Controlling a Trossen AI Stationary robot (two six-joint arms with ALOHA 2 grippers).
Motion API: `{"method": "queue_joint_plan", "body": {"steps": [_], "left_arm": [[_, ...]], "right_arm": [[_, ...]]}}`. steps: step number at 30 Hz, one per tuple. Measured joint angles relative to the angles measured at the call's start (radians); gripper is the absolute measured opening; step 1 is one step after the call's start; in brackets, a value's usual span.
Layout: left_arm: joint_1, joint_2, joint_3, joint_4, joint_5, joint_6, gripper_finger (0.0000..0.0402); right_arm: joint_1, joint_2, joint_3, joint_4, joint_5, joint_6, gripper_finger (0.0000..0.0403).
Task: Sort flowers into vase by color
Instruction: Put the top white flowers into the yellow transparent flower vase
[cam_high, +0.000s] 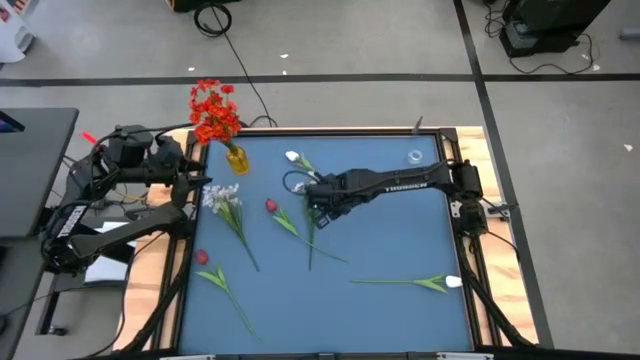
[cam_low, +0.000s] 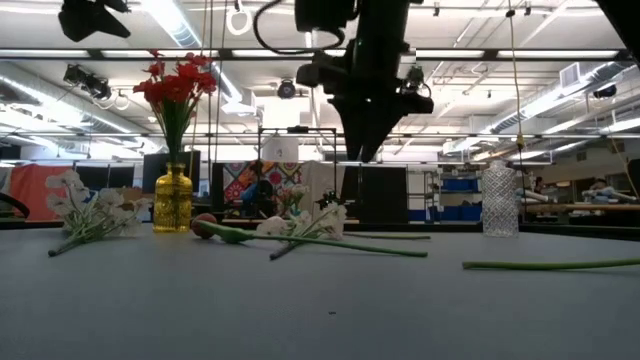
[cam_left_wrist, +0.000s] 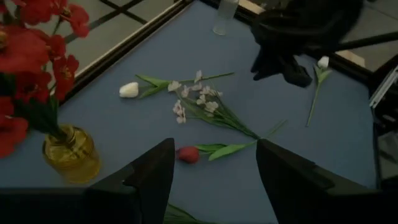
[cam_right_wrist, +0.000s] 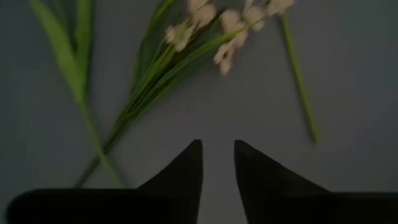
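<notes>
A yellow vase (cam_high: 237, 160) at the table's far left holds red flowers (cam_high: 213, 112). A clear vase (cam_high: 415, 156) stands far right without flowers. Lying flat on the blue table are a white tulip (cam_high: 292, 157), a white spray (cam_high: 222, 198), two red tulips (cam_high: 270, 206) (cam_high: 202, 257), another white tulip (cam_high: 453, 282), and a pale-blossomed spray (cam_right_wrist: 211, 31). My right gripper (cam_right_wrist: 217, 152) hangs point-down above that spray's stems (cam_right_wrist: 124, 124), fingers a little apart, with nothing between them. My left gripper (cam_left_wrist: 214, 155) waits open near the yellow vase, also with nothing between its fingers.
The table's wooden rim (cam_high: 470, 140) runs along the far and right sides. The near middle of the blue mat (cam_high: 340, 320) is bare. Long green stems (cam_high: 395, 282) cross the near right. Beyond the table lies a workshop room.
</notes>
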Motion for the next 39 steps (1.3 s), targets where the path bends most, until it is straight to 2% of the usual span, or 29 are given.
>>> {"method": "queue_joint_plan", "body": {"steps": [3,8,16,21,26,33,36,39], "left_arm": [[0.000,0.000,-0.028,0.040,0.000,0.008,0.0231],[0.000,0.001,-0.081,0.085,-0.010,-0.114,0.0231],[0.000,-0.026,-0.090,0.082,-0.034,-0.169,0.0231],[0.000,-0.043,-0.090,0.136,-0.125,-0.212,0.0231],[0.000,-0.016,-0.090,0.238,-0.123,-0.245,0.0231],[0.000,-0.005,-0.090,0.242,-0.134,-0.310,0.0231],[0.000,-0.038,-0.119,0.272,-0.155,-0.341,0.0231],[0.000,-0.095,-0.206,0.347,-0.155,-0.395,0.0231]], "right_arm": [[-0.038,0.000,0.000,-0.002,-0.002,-0.044,0.0132],[-0.090,0.000,0.000,0.018,-0.007,-0.105,0.0147],[-0.150,-0.005,0.000,0.282,-0.091,-0.258,0.0147],[-0.231,-0.001,0.000,0.388,-0.084,-0.292,0.0147],[-0.288,0.000,-0.014,0.357,-0.084,-0.321,0.0147],[-0.303,0.002,-0.042,0.281,-0.077,-0.419,0.0147],[-0.319,0.001,-0.084,0.374,-0.086,-0.442,0.0147],[-0.340,0.003,-0.130,0.441,-0.137,-0.438,0.0147]]}}
